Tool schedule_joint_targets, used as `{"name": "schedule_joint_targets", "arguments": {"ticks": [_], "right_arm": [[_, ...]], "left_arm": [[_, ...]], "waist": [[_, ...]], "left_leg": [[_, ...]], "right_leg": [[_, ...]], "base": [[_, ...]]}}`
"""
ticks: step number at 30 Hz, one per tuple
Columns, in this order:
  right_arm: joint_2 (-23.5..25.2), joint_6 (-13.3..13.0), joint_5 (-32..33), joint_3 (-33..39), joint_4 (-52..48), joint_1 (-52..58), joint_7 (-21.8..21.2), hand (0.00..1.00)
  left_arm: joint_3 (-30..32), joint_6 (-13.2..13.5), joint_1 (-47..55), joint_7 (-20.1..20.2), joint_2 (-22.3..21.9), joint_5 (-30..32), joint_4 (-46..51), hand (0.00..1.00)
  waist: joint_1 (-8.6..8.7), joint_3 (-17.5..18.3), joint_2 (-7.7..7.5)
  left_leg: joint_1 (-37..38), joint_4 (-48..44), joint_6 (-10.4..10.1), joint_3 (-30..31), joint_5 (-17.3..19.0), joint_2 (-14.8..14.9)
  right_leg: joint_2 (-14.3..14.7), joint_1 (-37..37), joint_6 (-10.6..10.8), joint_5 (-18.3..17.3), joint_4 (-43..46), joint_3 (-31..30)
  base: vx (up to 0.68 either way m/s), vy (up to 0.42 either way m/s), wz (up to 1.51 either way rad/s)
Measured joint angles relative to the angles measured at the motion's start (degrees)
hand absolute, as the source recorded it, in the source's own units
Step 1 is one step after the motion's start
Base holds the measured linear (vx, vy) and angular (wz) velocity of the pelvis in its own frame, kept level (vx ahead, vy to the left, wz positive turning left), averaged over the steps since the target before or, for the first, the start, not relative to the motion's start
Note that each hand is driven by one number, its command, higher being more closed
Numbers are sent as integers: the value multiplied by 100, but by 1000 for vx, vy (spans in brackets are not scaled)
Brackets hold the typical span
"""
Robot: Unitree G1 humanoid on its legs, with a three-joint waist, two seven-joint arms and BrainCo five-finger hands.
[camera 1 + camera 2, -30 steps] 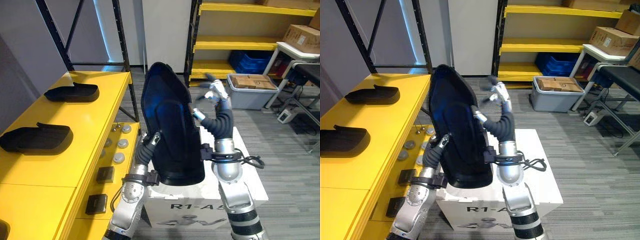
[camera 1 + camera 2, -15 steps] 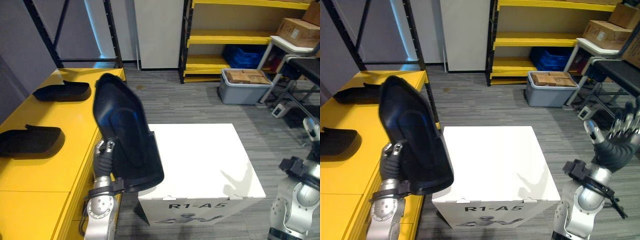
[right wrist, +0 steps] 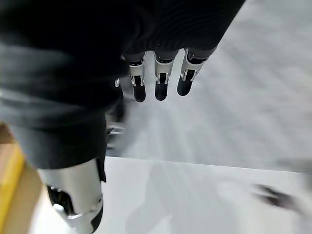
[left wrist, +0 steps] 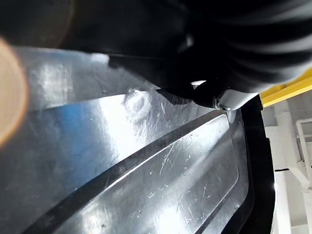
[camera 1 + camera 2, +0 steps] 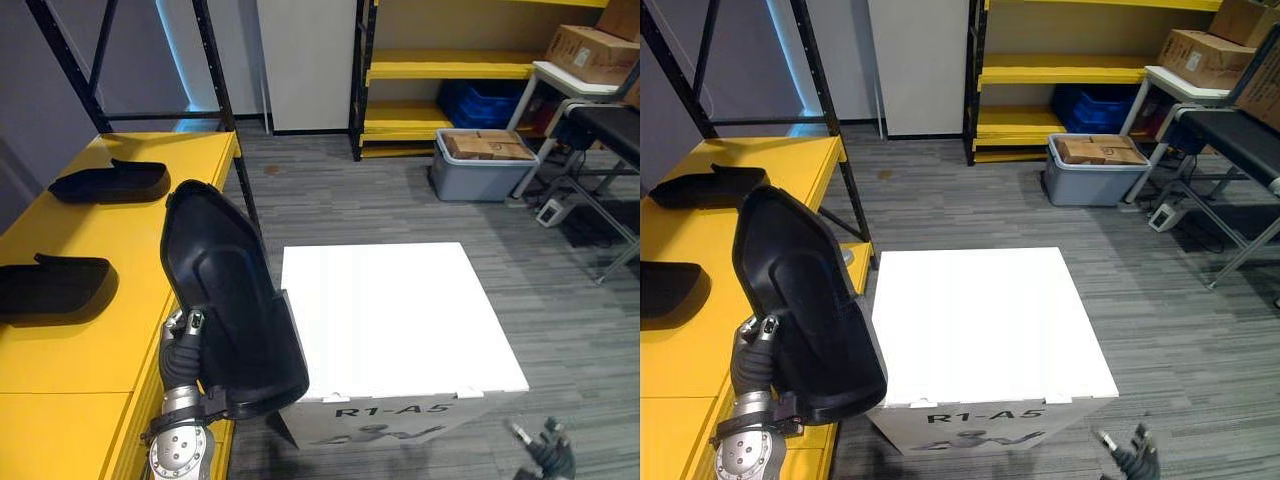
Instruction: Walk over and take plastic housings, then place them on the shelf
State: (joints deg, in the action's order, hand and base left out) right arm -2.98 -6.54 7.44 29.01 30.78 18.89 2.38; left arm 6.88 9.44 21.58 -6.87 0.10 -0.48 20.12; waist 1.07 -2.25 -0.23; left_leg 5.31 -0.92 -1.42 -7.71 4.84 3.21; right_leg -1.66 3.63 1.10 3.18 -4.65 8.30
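Observation:
A large black plastic housing [image 5: 225, 290] stands upright in the air between the yellow table [image 5: 130, 340] and the white box [image 5: 390, 320]. My left hand [image 5: 183, 335] grips the left edge of its lower half and carries it alone. Its glossy inner surface [image 4: 146, 161] shows close up in the left wrist view. My right hand [image 5: 545, 452] hangs low at the front right, over the floor, open and holding nothing, with its fingers [image 3: 156, 83] straight. Two more black housings [image 5: 110, 182] [image 5: 55, 290] lie on the yellow table.
The white box stands right in front of me. A black rack post [image 5: 225, 110] rises at the table's far corner. Yellow shelving [image 5: 450, 65] lines the back, with a grey bin of cardboard boxes [image 5: 480, 160] on the floor before it. A bench [image 5: 600, 120] stands at the right.
My right hand has let go of the housing and dropped to the lower right. The housing, now on the left hand alone, has moved left toward the yellow table. The camera has shifted.

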Motion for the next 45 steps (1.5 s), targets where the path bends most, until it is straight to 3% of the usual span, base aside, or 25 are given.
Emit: {"name": "schedule_joint_targets", "arguments": {"ticks": [5,11,16,22,24,25,27,28,29,30,31,32,33,34,35,36,43,44,45], "right_arm": [[277,148,-4,-662,395,223,-316,0],[491,229,6,-1123,991,134,-590,0],[219,296,-188,-1480,1492,-133,-568,0],[-74,333,-807,-1903,2079,-568,-369,0],[-154,347,-881,-1910,2297,-768,-300,0],[-176,365,-909,-1907,2375,-851,-249,0],[-184,389,-964,-1910,2421,-943,-225,0],[-184,420,-1029,-1926,2435,-1003,-195,0],[-210,419,-1031,-1967,2433,-998,-179,0],[-288,419,-1037,-2038,2396,-984,-178,0],[-404,420,-1045,-2024,2378,-995,-166,0],[-379,433,-1045,-2002,2475,-1041,-125,0],[-280,442,-1044,-2001,2542,-1018,-122,0],[-212,426,-1025,-1929,2484,-1012,-120,0],[-308,424,-1023,-1856,2458,-1022,-117,0],[-312,443,-1018,-1780,2487,-1051,-94,0],[-289,447,-1011,-1773,2530,-1055,-76,0],[-309,453,-1011,-1766,2515,-1040,-83,0],[-352,457,-1011,-1765,2460,-964,-89,0]], "left_arm": [[-249,1,85,53,-79,-12,296,100],[-455,-1,71,47,-151,-29,297,100],[-681,-2,22,-22,-154,-52,249,100],[-1328,-49,-702,-136,-124,-52,-5,100],[-1526,-50,-992,-183,-128,-51,2,100],[-1525,-51,-1087,-186,-92,-45,3,100],[-1543,-52,-1196,-191,-29,-45,-2,100],[-1575,-55,-1303,-188,70,-44,-37,100],[-1657,-54,-1420,-183,104,-43,-132,100],[-1779,-54,-1636,-186,113,-41,-294,100],[-1939,-54,-1859,-188,71,-44,-437,100],[-2200,-48,-2183,-199,142,-44,-580,100],[-2294,-48,-2335,-196,198,-43,-661,100],[-2419,-32,-2631,-209,159,-47,-769,100],[-2436,-29,-2689,-214,83,-45,-782,100],[-2484,-20,-2743,-218,62,-44,-841,100],[-2528,-20,-2737,-171,128,-38,-862,100],[-2591,-20,-2733,-155,119,-30,-861,100],[-2697,-23,-2686,-145,126,-13,-861,100]], "waist": [[-21,1,2],[-168,8,-5],[-287,44,-69],[-520,-38,-133],[-600,-265,-113],[-598,-321,-134],[-588,-348,-96],[-550,-378,-90],[-499,-376,-88],[-440,-326,36],[-380,-287,210],[-193,-236,175],[-42,-182,-27],[21,-192,-22],[33,-194,133],[-19,-205,147],[-148,-228,129],[-132,-278,139],[-80,-319,104]], "left_leg": [[101,-53,9,-17,67,20],[106,-130,27,196,105,-36],[94,-149,55,549,60,-124],[-247,-370,8,1575,-153,-358],[-489,-505,-101,1787,-289,-424],[-735,-697,-125,1205,-155,-290],[-1096,-1332,29,212,53,75],[-1257,-1965,263,-506,267,390],[-1300,-2419,402,-823,346,578],[-1321,-2865,560,-1132,492,834],[-1401,-2820,578,-1269,623,884],[-1324,-1978,314,-938,485,459],[-1170,-1448,511,-1032,409,221],[-1008,-1635,547,-1754,327,443],[-952,-1490,152,-1605,360,483],[-928,-1382,242,-1559,225,304],[-911,-1108,296,-1156,199,-169],[-906,-1103,338,-1021,224,-279],[-899,-1114,371,-804,233,-391]], "right_leg": [[-16,44,25,-144,199,15],[-106,86,61,-326,437,205],[-206,211,97,-456,530,552],[-394,449,111,-626,627,1612],[-493,449,64,-696,768,2064],[-523,358,38,-706,852,2309],[-548,243,-6,-734,996,2467],[-608,238,-24,-748,1110,2607],[-681,242,2,-783,1222,2740],[-768,226,82,-868,1423,2931],[-769,227,106,-944,1641,3109],[-875,150,114,-1034,1682,3265],[-998,107,41,-958,1413,3330],[-1096,227,122,-670,1226,3704],[-1052,261,220,-619,1274,3813],[-1186,286,122,-539,1281,3825],[-1663,392,222,-534,1650,4121],[-1828,360,123,-660,1941,4019],[-1958,205,-172,-707,2388,3286]], "base": [[0,0,0],[-12,10,18],[11,-2,41],[-37,-41,94],[-159,-26,107],[-211,7,93],[-130,44,57],[-55,95,50],[-56,122,69],[-61,181,80],[-62,238,138],[-63,209,155],[-57,127,208],[-19,36,154],[15,103,129],[42,127,52],[-32,137,38],[-78,180,59],[-55,169,76]]}}
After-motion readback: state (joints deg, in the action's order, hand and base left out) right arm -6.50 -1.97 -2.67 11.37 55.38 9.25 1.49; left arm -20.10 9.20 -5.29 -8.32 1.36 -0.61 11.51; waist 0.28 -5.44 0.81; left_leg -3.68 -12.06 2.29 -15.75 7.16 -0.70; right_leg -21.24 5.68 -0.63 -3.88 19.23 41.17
